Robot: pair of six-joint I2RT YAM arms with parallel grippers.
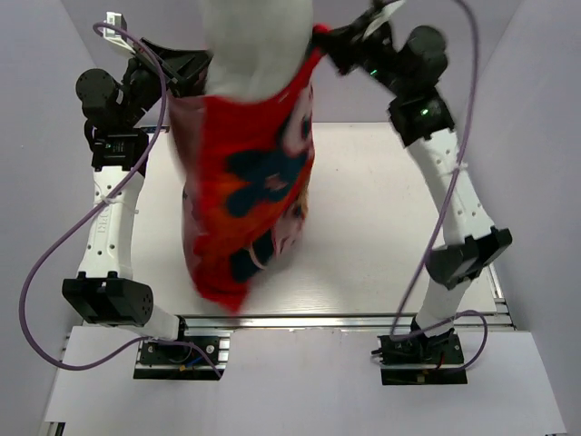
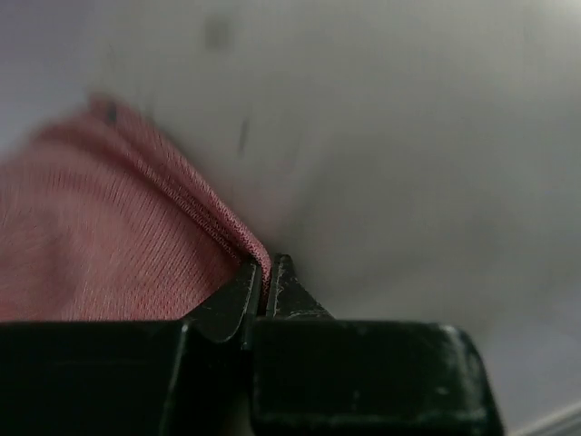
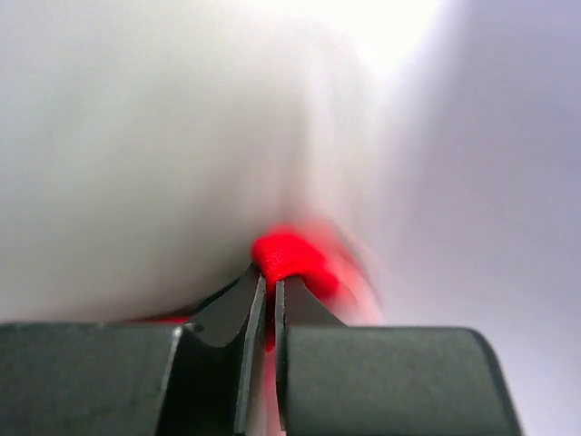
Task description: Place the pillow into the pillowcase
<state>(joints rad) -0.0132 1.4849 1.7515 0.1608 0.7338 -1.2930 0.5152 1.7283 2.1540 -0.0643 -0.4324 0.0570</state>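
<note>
The red pillowcase point(image 1: 247, 191) hangs in the air between both arms, its closed end drooping toward the table's near edge. The white pillow point(image 1: 254, 45) sticks out of its open top, partly inside. My left gripper point(image 1: 186, 77) is shut on the pillowcase's left rim; the left wrist view shows the pink-red hem point(image 2: 136, 227) pinched between the fingers point(image 2: 238, 300), with the pillow point(image 2: 390, 136) behind. My right gripper point(image 1: 329, 38) is shut on the right rim; the right wrist view shows a red fold point(image 3: 289, 256) in the jaws against the pillow point(image 3: 145, 154).
The white table point(image 1: 381, 218) lies below the hanging fabric. Grey enclosure walls point(image 1: 36, 136) stand close on both sides. Purple cables point(image 1: 54, 245) loop beside each arm. The arm bases point(image 1: 177, 354) sit at the near edge.
</note>
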